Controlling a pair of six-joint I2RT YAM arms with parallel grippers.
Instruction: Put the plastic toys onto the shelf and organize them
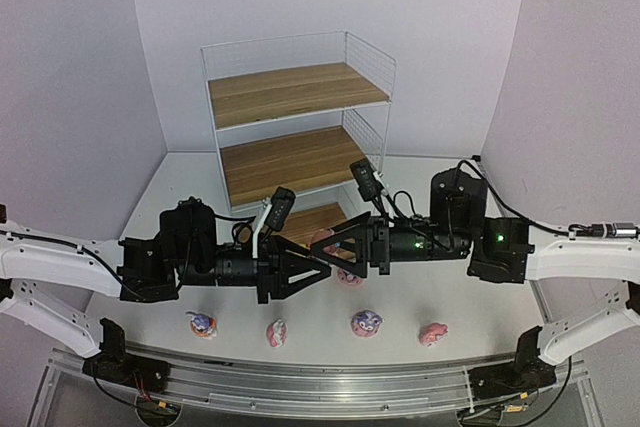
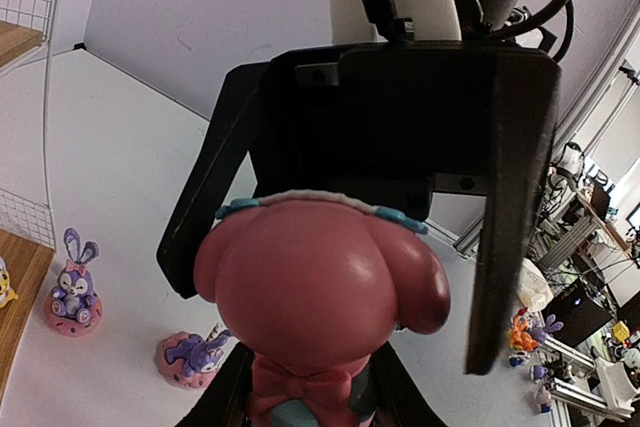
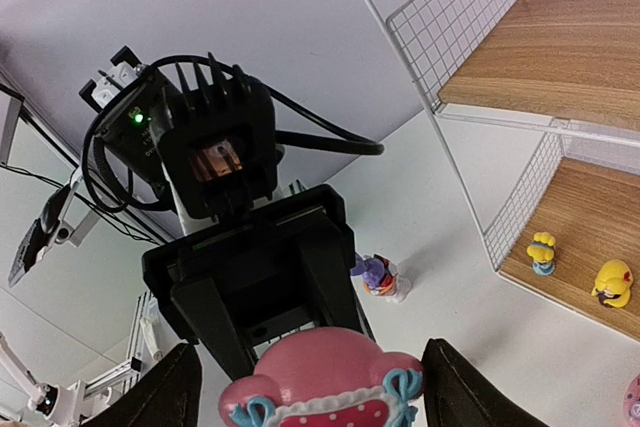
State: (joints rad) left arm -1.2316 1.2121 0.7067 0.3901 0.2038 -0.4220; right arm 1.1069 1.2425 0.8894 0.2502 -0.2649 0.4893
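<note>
White desk (image 1: 480, 297), toy handover in the air

The left end effector (image 2: 310, 402) is clamped low on the pink hatted figure (image 2: 320, 277), above the desk. The right end effector (image 3: 320, 387) stands open on both sides of its head. Handover step, I judge: next the right closes, the left releases, then to the shelf (image 1: 290, 162)

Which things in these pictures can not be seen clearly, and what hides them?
Left wrist view: the pink hatted figure shows no face; the bottom edge cuts its body.
Right wrist view: the bottom edge cuts that figure across its hat.
Top view: the arms cover most of the shelf's bottom board; the near row of toys is too small for details.
</note>
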